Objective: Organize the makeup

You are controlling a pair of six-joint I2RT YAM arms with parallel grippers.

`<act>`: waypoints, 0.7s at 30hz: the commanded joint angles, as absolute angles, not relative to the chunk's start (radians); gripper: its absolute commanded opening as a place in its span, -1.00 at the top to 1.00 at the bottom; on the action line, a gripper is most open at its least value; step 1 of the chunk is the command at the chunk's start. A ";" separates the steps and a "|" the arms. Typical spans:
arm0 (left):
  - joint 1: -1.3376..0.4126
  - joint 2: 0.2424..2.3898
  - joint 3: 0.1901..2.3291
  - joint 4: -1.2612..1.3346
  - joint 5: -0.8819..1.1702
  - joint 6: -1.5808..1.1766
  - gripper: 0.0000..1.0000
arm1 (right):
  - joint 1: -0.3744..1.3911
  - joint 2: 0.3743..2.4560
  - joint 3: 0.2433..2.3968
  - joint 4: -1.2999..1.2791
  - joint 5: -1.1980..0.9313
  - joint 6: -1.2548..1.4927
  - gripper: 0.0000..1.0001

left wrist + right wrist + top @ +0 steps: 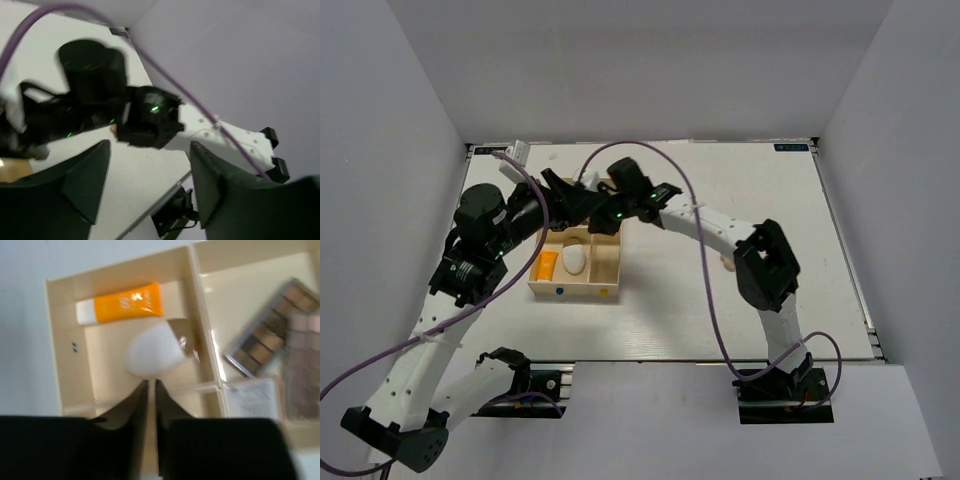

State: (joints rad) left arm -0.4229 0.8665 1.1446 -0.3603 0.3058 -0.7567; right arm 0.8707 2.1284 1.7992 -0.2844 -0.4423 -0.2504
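Observation:
A pale wooden divided box [603, 270] lies left of the table's centre. In its left compartment an orange tube [122, 304] lies beside a white oval piece [152, 352]; both also show from above, the tube [548, 265] and the oval piece [577, 260]. Two brown-shade palettes [265, 337] lie in the far compartment, with a square compact [250, 397] below them. My right gripper [151, 383] hovers over the box with its jaws almost together and nothing between them. My left gripper [150, 190] stands open and empty, close beside the right wrist [145, 117].
Both arms crowd over the far end of the box, the left gripper [563, 203] next to the right gripper [603, 222]. A small tan thing [728, 263] lies on the table by the right arm's elbow. Grey walls enclose the table.

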 commanded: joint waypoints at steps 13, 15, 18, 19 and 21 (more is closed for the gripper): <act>-0.534 1.282 1.222 -0.290 0.470 -0.790 0.58 | 0.290 1.614 1.232 -0.376 -0.333 -0.110 0.70; -0.564 1.345 1.253 -0.316 0.451 -0.787 0.67 | 0.243 1.588 1.194 -0.402 -0.340 -0.109 0.55; -0.627 1.497 1.354 -0.399 0.399 -0.775 0.66 | 0.192 1.543 1.134 -0.442 -0.341 -0.120 0.20; -0.656 1.567 1.406 -0.441 0.381 -0.769 0.62 | 0.180 1.526 1.117 -0.452 -0.341 -0.130 0.14; -0.681 1.633 1.454 -0.509 0.333 -0.764 0.46 | 0.166 1.497 1.100 -0.478 -0.331 -0.143 0.04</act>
State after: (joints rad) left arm -0.6418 1.5799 1.3746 -0.3874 0.4004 -0.7837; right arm 0.1761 1.5688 1.1114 -0.4286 -0.3206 -0.1261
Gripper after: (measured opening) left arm 0.247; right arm 0.465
